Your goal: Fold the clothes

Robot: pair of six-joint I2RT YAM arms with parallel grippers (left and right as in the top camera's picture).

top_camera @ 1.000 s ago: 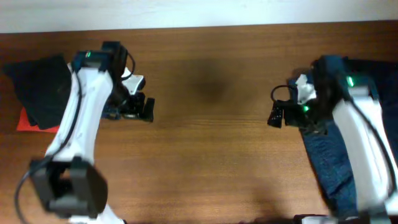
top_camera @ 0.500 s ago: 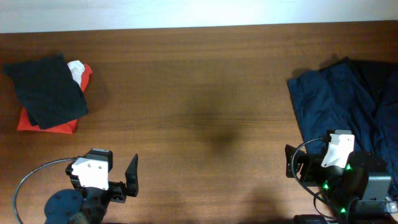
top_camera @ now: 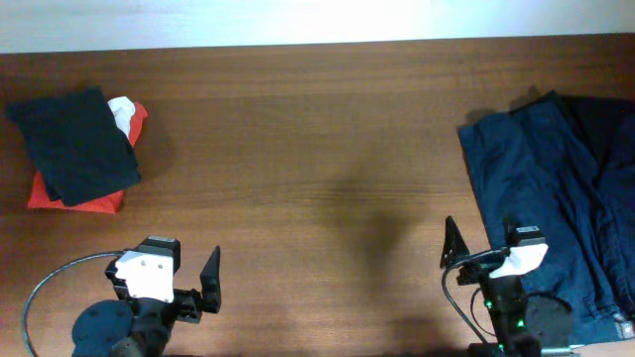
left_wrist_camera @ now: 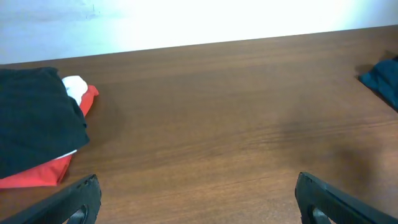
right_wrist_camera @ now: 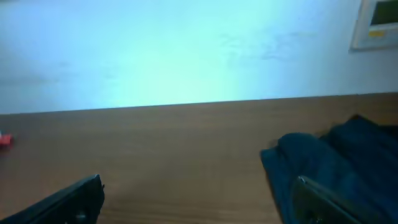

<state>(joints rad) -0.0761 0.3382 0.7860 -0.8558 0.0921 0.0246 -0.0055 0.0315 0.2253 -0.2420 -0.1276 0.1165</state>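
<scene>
Since half a second ago my right claw [right_wrist_camera: 199, 186] has shifted, so the unfolded navy garment [top_camera: 541, 169] lies just at its 2 o'clock, long axis 12-to-6 on the worktop [top_camera: 327, 119], well apart from my left claw [left_wrist_camera: 198, 180]; both claws gape wide, empty.

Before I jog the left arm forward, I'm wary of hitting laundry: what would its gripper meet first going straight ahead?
The left gripper seems to face only bare table; folded stack lies left, blue garment right.
</scene>
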